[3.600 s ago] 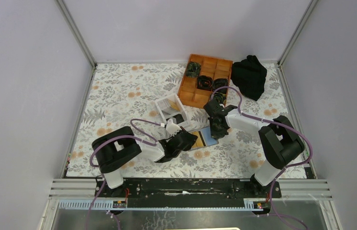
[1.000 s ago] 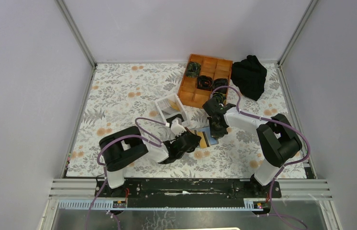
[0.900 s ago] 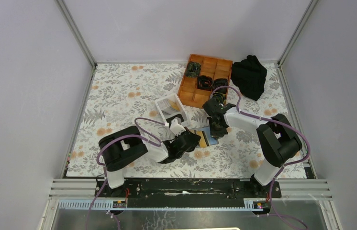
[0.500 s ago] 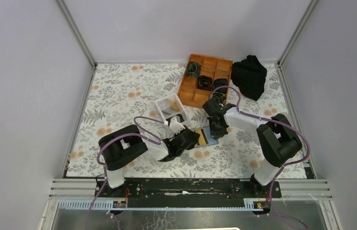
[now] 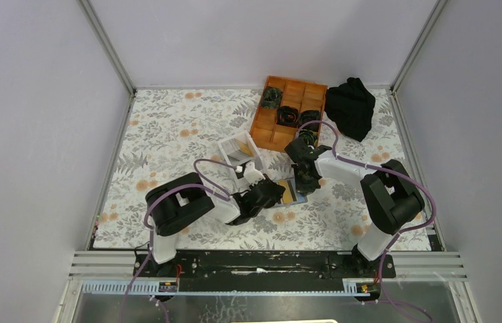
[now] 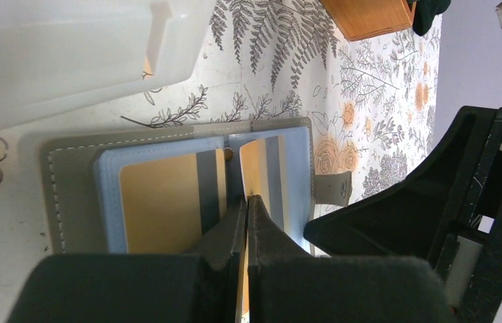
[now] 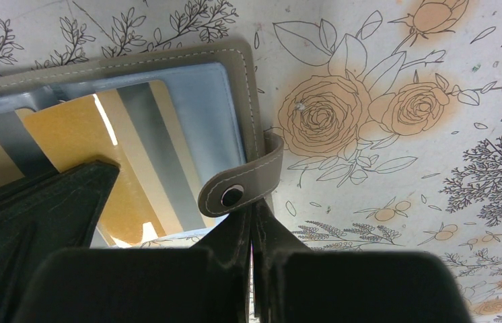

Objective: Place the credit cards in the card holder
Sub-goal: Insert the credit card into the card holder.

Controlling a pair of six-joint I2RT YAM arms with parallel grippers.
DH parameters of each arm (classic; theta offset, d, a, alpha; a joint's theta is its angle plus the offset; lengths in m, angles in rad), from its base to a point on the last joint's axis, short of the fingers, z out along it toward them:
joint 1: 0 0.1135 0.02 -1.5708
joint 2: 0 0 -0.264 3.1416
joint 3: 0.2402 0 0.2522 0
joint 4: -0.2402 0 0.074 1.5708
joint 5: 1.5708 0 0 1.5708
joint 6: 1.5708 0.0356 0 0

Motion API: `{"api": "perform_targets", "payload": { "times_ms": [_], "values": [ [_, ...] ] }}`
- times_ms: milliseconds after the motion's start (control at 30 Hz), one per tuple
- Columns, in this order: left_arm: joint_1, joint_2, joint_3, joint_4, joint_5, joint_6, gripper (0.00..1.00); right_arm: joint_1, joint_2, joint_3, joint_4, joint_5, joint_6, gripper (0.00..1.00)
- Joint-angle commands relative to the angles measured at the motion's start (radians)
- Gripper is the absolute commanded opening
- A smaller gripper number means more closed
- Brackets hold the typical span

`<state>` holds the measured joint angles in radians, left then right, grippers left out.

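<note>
A white box (image 5: 240, 152) stands at about 11 o'clock from the card holder (image 5: 293, 193), just beside it. The holder is laid open and flat on the flowered table (image 5: 167, 128), between the two grippers. Its pale bluish inside is turned up so that the pockets can be reached.

One tan-gold card (image 6: 157, 202) is already seated in the leaf shown at the left of the left wrist view. A second tan-gold card (image 6: 254, 165) is pinched by its near edge in the left gripper (image 6: 247, 200), whose fingers are drawn almost together with only the card's thickness between them. This card is held steeply tilted, with its far edge down at the other leaf, apparently so that it can be slid into that pocket. The insertion is judged to be under way, not finished.

At 3 o'clock of the holder, the right gripper (image 7: 252, 214) is closed, seemingly on the clasp strap (image 7: 238, 192). This is probably done so that the case is kept from sliding or folding shut as the card is pushed.

Farther off, an orange tray (image 5: 272, 138) at 12 o'clock and a black cloth (image 5: 350, 106) toward 1 o'clock are not involved in the work.
</note>
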<state>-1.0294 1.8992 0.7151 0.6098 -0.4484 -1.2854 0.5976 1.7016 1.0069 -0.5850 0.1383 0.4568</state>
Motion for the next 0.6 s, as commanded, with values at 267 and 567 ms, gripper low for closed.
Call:
{"api": "perform_targets", "payload": {
  "times_ms": [267,567],
  "values": [
    [0.004,0.067,0.025,-0.226,0.105,0.139,0.32,0.004,0.072,-0.023,0.014,-0.008,-0.003,0.01],
    [0.004,0.009,0.043,-0.373,0.085,0.164,0.52,0.004,0.066,-0.021,0.016,-0.016,-0.003,0.02]
  ]
}}
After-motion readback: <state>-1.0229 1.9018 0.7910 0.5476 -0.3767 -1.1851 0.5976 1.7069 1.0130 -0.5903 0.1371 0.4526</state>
